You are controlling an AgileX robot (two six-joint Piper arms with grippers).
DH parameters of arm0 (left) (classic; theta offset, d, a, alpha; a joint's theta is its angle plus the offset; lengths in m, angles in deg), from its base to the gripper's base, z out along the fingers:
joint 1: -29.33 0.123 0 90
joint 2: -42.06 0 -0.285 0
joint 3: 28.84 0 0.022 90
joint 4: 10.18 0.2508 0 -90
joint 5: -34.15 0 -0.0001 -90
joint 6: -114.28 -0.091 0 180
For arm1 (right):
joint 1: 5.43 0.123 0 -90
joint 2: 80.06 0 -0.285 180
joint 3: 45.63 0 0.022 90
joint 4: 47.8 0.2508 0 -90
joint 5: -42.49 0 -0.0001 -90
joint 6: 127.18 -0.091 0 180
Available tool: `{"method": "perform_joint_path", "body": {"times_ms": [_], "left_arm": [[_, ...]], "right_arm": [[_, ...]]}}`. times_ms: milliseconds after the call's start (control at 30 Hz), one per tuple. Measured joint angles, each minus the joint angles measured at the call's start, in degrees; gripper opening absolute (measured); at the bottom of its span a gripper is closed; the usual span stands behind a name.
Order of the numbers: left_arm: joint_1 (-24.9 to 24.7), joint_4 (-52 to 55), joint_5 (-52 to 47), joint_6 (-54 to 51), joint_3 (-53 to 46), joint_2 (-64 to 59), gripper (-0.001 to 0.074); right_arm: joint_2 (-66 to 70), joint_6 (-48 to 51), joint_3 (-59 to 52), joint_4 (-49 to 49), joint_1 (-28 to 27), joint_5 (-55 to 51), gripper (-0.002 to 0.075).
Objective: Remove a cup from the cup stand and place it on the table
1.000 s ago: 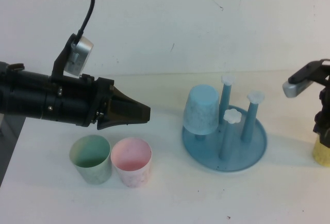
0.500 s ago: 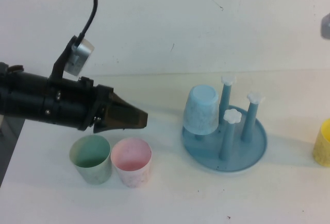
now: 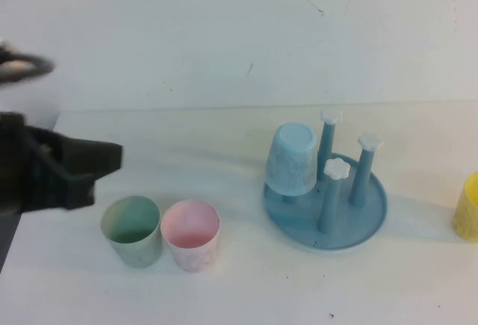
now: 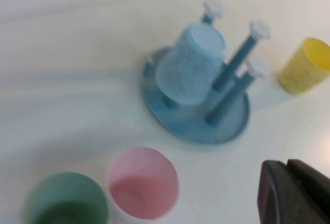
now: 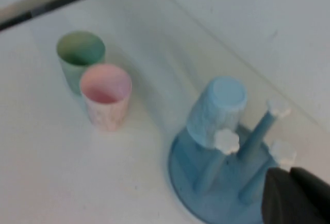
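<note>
The pale yellow cup (image 3: 469,207) stands upright on the white table (image 3: 246,280) at the far right edge, apart from the stand; it also shows in the left wrist view (image 4: 304,72). The blue cup stand (image 3: 351,228) holds a light blue cup (image 3: 293,159) upside down on one peg; three pegs with white caps are bare. My left gripper (image 3: 104,159) is blurred at the far left, above the table, shut and empty (image 4: 286,170). My right gripper (image 5: 289,175) is out of the high view, shut and empty, raised off to the right of the stand (image 5: 185,183).
A green cup (image 3: 132,229) and a pink cup (image 3: 191,234) stand upright side by side at the front left, just below the left gripper. A pale wall rises behind the table's far edge.
The left arm has pulled back to the left, away from the stand. The right arm let go of the yellow cup and rose out of the high view. The yellow cup stays on the table.
</note>
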Motion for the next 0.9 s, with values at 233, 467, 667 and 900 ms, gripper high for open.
{"method": "perform_joint_path", "body": {"times_ms": [233,467,667,900], "left_arm": [[0.0,8.2,10.4,5.8,-10.1,14.9,-0.0002],[0.0,19.3,18.5,15.2,-22.8,23.6,-0.0002],[0.0,25.1,28.7,16.4,-31.8,25.4,-0.0002],[0.0,25.6,30.4,16.4,-38.9,25.4,-0.0002]], "right_arm": [[-14.2,19.2,-15.3,22.5,0.0,12.3,-0.0001],[-22.9,41.9,-24.7,48.6,0.0,10.3,-0.0001],[-25.6,50.7,-27.5,59.6,0.0,4.6,-0.0001],[-25.6,51.9,-27.7,60.6,0.0,10.8,-0.0001]]}}
